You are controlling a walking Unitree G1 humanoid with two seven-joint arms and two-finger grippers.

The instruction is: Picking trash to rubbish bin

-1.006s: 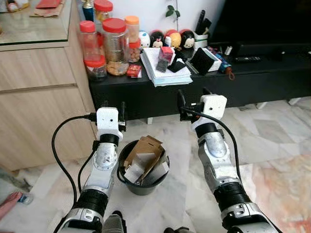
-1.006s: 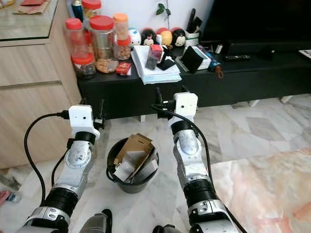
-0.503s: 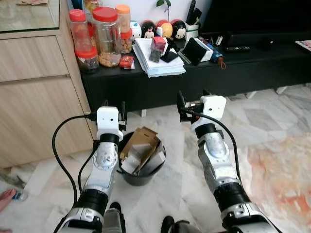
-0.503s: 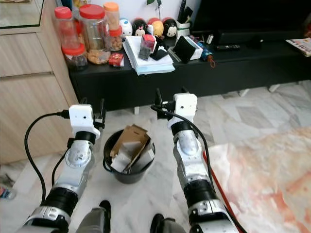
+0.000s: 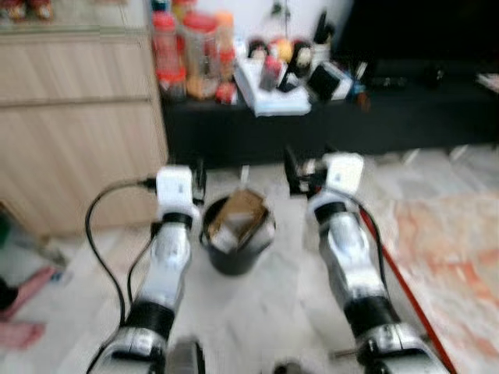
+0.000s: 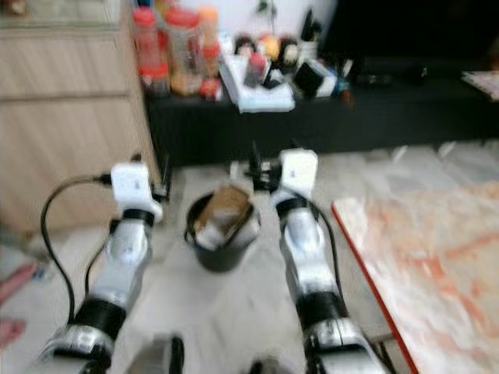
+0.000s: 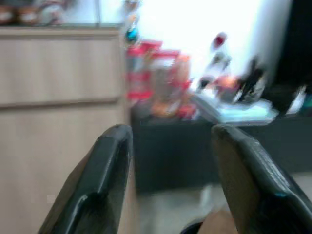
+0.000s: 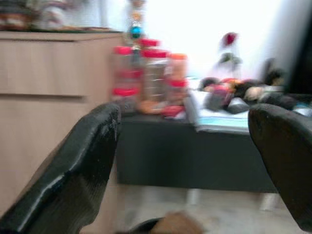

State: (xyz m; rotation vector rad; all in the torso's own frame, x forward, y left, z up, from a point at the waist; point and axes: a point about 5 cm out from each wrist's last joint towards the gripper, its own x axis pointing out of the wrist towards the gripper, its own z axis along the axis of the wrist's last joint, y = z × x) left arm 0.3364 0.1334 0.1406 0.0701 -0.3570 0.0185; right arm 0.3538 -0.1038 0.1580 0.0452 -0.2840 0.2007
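A black rubbish bin [image 5: 234, 249] stands on the marble floor between my two arms, stuffed with brown cardboard and paper trash [image 5: 238, 214]. My left gripper [image 5: 196, 173] is held up just left of the bin's rim, and its wrist view shows the fingers [image 7: 102, 180] spread apart with nothing between them. My right gripper [image 5: 300, 165] sits above and right of the bin, and its fingers [image 8: 83, 161] are also wide apart and empty. The whole picture is blurred.
A low black TV bench [image 5: 390, 117] runs behind the bin, carrying red-lidded jars [image 5: 195, 51], a paper stack [image 5: 273, 93] and figurines. A light wooden cabinet [image 5: 78, 117] stands at the left. An orange patterned table top is at the right. A person's foot [image 5: 19, 292] is at far left.
The camera has backed away and turned: bin and bench sit farther off, more cabinet and table top show, and the picture is blurred. Both grippers hold the same raised pose.
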